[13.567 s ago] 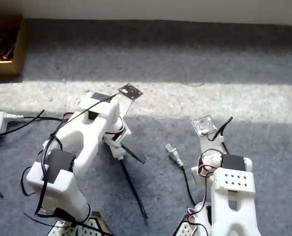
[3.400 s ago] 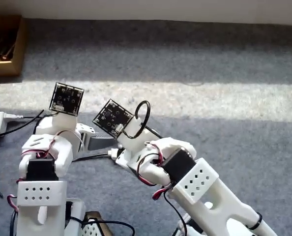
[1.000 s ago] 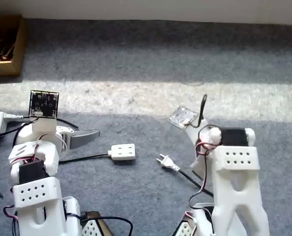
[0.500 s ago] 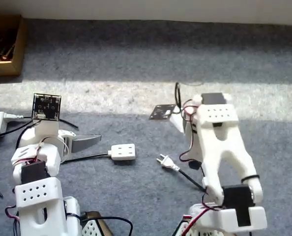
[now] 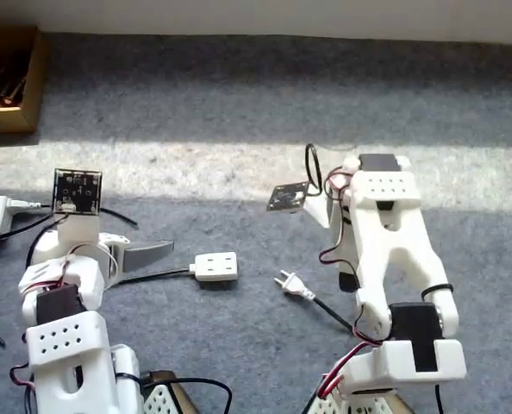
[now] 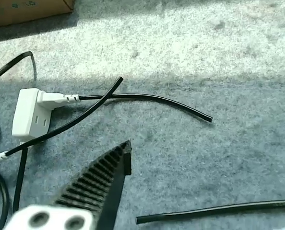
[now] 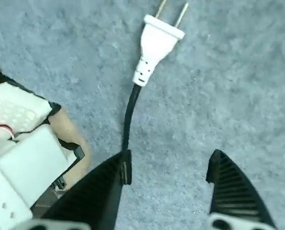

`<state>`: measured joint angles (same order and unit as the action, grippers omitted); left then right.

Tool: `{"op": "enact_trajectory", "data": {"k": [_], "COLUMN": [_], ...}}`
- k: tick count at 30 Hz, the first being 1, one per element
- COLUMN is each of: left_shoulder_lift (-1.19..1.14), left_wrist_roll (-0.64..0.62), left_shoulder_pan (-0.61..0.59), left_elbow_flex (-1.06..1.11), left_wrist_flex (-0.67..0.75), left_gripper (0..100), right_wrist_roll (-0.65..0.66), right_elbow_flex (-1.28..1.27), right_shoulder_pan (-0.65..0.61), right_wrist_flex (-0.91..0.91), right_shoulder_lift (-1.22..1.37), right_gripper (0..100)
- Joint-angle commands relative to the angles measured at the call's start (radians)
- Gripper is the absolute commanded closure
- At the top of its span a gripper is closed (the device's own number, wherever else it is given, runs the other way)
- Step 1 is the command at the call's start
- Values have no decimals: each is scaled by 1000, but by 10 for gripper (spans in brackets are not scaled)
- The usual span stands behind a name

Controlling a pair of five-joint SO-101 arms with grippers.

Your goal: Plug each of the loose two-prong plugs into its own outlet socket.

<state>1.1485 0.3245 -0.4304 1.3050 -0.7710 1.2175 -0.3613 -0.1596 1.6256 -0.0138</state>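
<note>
Well, your right claw (image 7: 170, 158) hung open, the white plug (image 7: 158, 37) just ahead of it (prongs pointing away); your left claw (image 5: 157, 251) was open too.

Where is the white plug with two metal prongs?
In the high view the white two-prong plug lies on the grey carpet between the white socket block and the right arm; the open right gripper hangs near its black cord.
</note>
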Motion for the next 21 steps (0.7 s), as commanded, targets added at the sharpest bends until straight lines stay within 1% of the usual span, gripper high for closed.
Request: {"op": "enact_trajectory", "data": {"k": [1, 4, 6, 11, 14, 17, 19, 21], "left_shoulder_lift": [10, 10, 10, 10, 10, 10, 10, 10], "left_wrist_roll": [3, 3, 3, 5, 8, 8, 8, 8], "left_shoulder_pan": [27, 30, 25, -50, -114, -168, -186, -188], "left_elbow_flex": [12, 13, 15, 71, 113, 124, 124, 124], "left_wrist_flex": [14, 11, 9, 14, 15, 15, 15, 15], "left_gripper": [408, 409, 409, 409, 409, 409, 409, 409], "right_wrist_roll": [-186, -299, -342, -450, -503, -508, -508, -555], "right_elbow_flex": [-67, -131, -150, -150, -150, -150, -150, -156], "right_shoulder_pan": [-82, -173, -226, -326, -331, -295, -274, -257], "right_wrist_flex": [-93, -189, -229, -243, -243, -243, -245, -289], "right_shoulder_lift": [-2, -2, -2, -2, -2, -1, -1, -1], "right_gripper": [743, 743, 743, 743, 743, 743, 743, 743]}}
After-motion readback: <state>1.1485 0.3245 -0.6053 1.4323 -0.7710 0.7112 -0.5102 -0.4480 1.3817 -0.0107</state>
